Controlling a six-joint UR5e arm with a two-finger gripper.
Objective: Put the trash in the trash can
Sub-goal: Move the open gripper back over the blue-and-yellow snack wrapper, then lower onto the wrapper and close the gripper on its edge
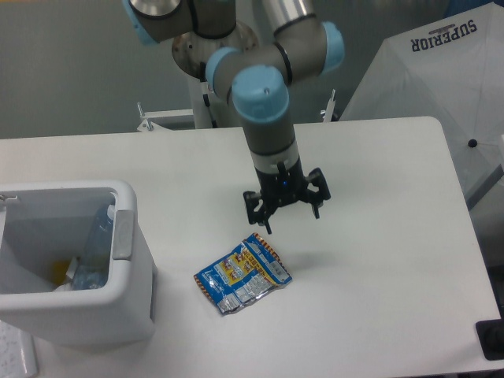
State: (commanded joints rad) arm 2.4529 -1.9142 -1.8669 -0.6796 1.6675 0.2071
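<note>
The snack wrapper (242, 273) lies flat and crinkled on the table (378, 205), just right of the trash can (130, 299) and apart from it. The crushed plastic bottle (96, 244) is inside the trash can, leaning against its right inner wall; something yellow sits lower in the bin, not identifiable.

The claw (289, 214) hangs above the table just beyond the wrapper's upper right corner, fingers spread wide, holding nothing. It is not in contact with the wrapper.

Judgement: one item binned, one outstanding.

Risks from here:
- The wrapper is thin and lies flush; fingers closing at table level may slide over it or pinch only an edge, causing slippage during the lift.
- Descending too far would press the fingertips into the table.
- Light foil may flutter or catch on the trash can's thick rim at release.
</note>
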